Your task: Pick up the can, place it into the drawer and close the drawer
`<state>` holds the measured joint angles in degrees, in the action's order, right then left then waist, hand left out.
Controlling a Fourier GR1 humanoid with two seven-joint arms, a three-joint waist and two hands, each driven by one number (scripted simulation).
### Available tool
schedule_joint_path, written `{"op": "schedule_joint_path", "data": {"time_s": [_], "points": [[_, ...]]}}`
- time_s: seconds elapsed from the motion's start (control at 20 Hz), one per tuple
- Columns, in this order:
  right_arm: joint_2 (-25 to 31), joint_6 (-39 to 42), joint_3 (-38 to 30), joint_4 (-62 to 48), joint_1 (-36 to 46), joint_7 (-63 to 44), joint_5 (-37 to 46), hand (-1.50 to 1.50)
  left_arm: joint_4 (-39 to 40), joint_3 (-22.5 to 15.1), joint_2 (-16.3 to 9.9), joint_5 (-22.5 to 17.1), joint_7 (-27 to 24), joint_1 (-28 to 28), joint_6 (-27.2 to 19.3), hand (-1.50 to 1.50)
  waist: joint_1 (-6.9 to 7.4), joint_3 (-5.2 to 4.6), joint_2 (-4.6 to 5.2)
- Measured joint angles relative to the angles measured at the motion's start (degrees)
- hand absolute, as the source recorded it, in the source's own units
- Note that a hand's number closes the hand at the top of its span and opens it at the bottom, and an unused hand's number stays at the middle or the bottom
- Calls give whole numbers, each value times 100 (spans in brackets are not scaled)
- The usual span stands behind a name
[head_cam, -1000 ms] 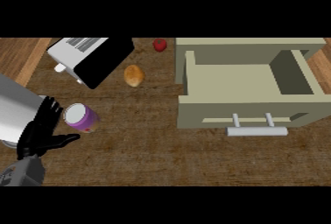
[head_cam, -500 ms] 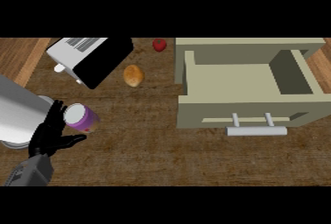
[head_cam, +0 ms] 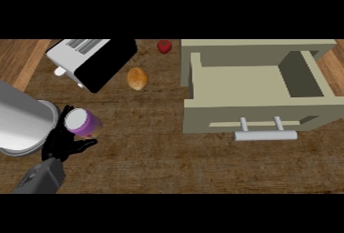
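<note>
The can (head_cam: 83, 122) stands upright on the counter (head_cam: 154, 164), purple with a pale lid, at about 9 o'clock from the middle of the view. The left hand (head_cam: 64, 143) is curled round it: black fingers show behind it at its 10 o'clock side and the thumb lies under it at 6 o'clock, but the hand has not yet closed on the can. The grey forearm (head_cam: 39, 179) comes in from 7 o'clock. Just beside the hand, at 9 o'clock from the can, there is a large grey rounded body (head_cam: 20, 120); I cannot tell what it is.

At 1 o'clock from the can lies a small brown bread roll (head_cam: 137, 78), well apart from it. At 12 o'clock stands a toaster (head_cam: 91, 57), white and black, turned at an angle. A small red fruit (head_cam: 164, 46) lies near the top edge.

The drawer (head_cam: 259, 88) is at 3 o'clock from the can, well apart, pulled open, with its inside bare and its handle (head_cam: 265, 135) toward the lower edge.

The right hand shows nowhere.
</note>
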<state>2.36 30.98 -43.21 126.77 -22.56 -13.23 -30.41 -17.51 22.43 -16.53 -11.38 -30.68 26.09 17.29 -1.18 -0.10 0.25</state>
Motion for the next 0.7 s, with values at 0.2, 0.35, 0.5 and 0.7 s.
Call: {"op": "schedule_joint_path", "data": {"time_s": [0.2, 0.35, 0.5, 0.7], "points": [[-15, 107, -79, 119, -112, -95, -200, -150, 290, 87, -51, -89, -7, 266, 143, 150, -16, -1, 4], [-120, 105, 43, 99, -148, -20, -57, -150, 314, 58, -16, -138, 151, 378, 407, 150, 6, 1, -5], [-114, -19, 67, 251, -118, -204, -162, -150, 259, 9, 7, -153, 160, 476, 595, 150, 20, 2, -7], [-101, 43, 13, 156, -95, -176, -165, -150, 87, -30, 8, -212, 217, 662, 799, 150, 36, 6, -14]]}}
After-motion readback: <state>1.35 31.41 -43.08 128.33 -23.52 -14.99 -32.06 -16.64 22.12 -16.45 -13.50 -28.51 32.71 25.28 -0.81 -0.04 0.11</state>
